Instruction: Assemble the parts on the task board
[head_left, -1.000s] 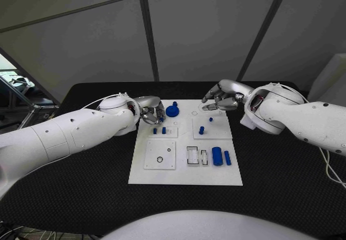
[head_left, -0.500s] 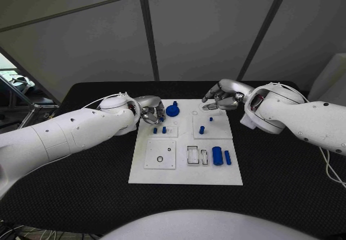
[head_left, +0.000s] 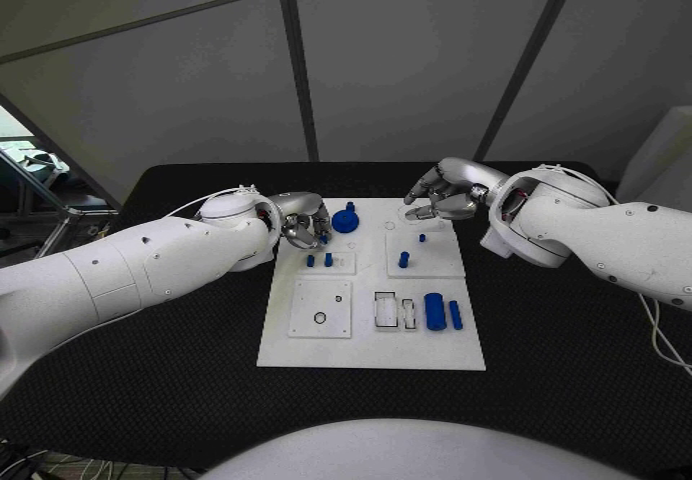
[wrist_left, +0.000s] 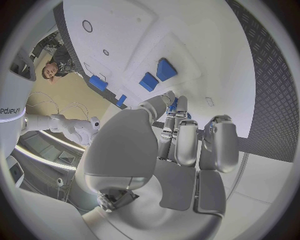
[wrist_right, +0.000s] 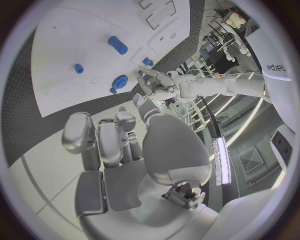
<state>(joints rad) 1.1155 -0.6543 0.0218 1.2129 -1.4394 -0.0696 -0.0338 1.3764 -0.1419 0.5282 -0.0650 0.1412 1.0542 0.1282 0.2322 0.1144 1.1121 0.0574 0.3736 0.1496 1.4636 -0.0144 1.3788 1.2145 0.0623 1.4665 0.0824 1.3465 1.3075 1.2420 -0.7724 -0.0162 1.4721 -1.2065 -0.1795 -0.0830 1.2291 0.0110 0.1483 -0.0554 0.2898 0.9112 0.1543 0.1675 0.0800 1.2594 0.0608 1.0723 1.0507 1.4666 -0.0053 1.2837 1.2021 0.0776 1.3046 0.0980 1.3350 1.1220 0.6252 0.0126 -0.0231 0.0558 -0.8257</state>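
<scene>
While several blue parts (head_left: 434, 312) lie loose on the task board (head_left: 372, 350), the left hand (head_left: 302, 220) holds a small blue part and the right hand (head_left: 447, 190) hovers with fingers curled, holding nothing.

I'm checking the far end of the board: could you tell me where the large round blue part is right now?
In the head view the large round blue part sits at the task board's far edge, left of centre, just beside the left hand's fingertips.
</scene>
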